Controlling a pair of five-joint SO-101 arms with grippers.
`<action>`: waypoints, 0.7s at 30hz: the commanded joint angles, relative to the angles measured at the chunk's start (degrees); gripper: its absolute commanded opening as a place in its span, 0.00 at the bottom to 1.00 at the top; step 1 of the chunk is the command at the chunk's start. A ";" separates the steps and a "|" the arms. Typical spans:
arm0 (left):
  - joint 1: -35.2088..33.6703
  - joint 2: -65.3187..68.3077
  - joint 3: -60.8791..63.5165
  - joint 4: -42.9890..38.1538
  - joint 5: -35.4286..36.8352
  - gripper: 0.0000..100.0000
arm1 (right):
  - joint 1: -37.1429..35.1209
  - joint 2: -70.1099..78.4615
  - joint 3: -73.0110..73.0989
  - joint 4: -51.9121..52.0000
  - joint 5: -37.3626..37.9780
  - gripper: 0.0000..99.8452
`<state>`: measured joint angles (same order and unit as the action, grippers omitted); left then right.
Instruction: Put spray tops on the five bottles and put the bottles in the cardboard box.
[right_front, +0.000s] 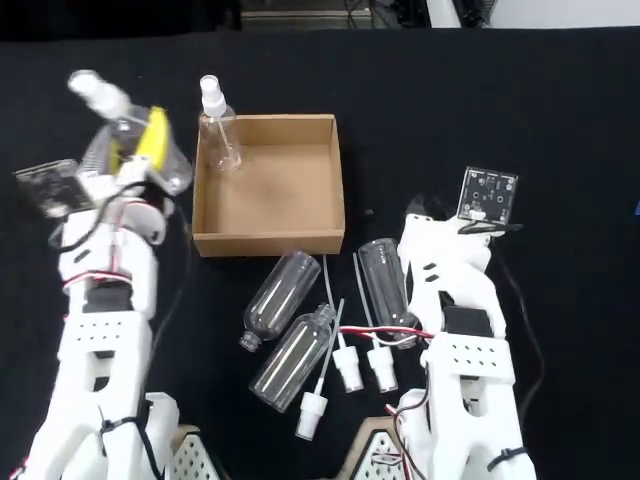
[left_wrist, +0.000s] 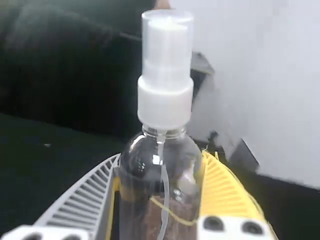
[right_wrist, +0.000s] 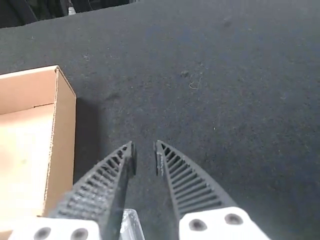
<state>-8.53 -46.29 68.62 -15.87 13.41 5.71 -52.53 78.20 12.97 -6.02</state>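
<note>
High view overlooks the table (right_front: 560, 120); wrist views sit close behind their fingers (right_wrist: 192, 182), right sharing the box (right_wrist: 64, 140).

Held bottle (left_wrist: 161, 170): clear, white spray top fitted, clamped in the left gripper (right_front: 138, 152), top beyond its fingertips.
Boxed bottle (right_front: 218, 128): capped, upright (far corner), just beside the left gripper.
Cardboard box (right_front: 268, 242): open, between both grippers.
Uncapped bottles (right_front: 282, 298) (right_front: 292, 358) (right_front: 385, 282): three, clear, lying behind the right gripper (right_wrist: 145, 150), to its left.
Loose spray tops (right_front: 348, 366) (right_front: 383, 368) (right_front: 312, 412): three, white, lying among those bottles.
</note>
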 joint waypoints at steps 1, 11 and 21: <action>7.52 0.00 1.19 -3.08 -4.22 0.04 | -0.79 -1.01 -0.13 -2.02 -0.09 0.05; 10.33 4.66 7.25 -19.43 -4.57 0.04 | -0.79 -1.01 -0.13 -1.85 -0.09 0.05; 10.68 22.51 -1.19 -28.22 -4.66 0.04 | -0.79 -1.27 0.48 -2.20 -0.09 0.05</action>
<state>1.49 -28.26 71.60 -35.91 9.27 5.80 -52.53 79.16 12.97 -6.02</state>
